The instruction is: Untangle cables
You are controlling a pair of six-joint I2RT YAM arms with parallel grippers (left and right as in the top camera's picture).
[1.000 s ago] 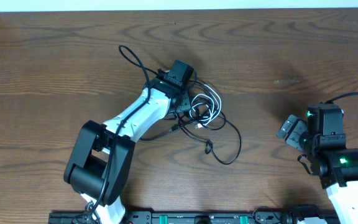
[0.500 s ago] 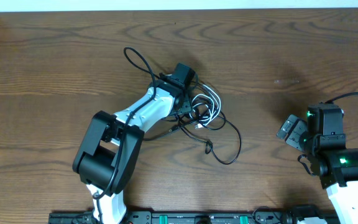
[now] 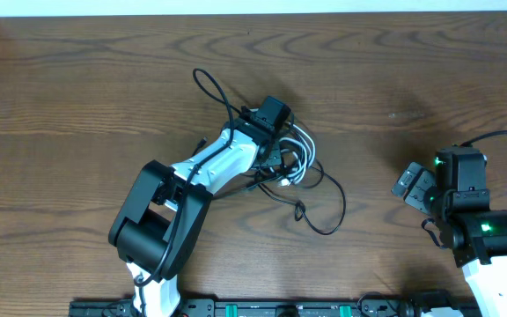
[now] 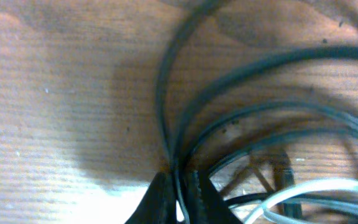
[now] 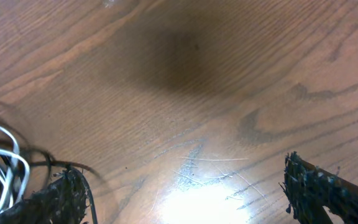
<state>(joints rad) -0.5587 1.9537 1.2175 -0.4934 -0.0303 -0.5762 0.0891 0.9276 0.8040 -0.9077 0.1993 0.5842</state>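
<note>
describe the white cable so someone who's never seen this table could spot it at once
On the wooden table, follow the white-shelled left arm out to its jaws. The white cable lies coiled right there, the only pale cord among the black cables.

A robotics lab bench, it seems: a left arm (image 3: 209,163) and a right arm (image 3: 491,264), white and black, stand at a black equipment rail (image 3: 262,309) along the wood-grain tabletop (image 3: 77,88) (green status lights (image 3: 485,228) glow on the right one).
</note>
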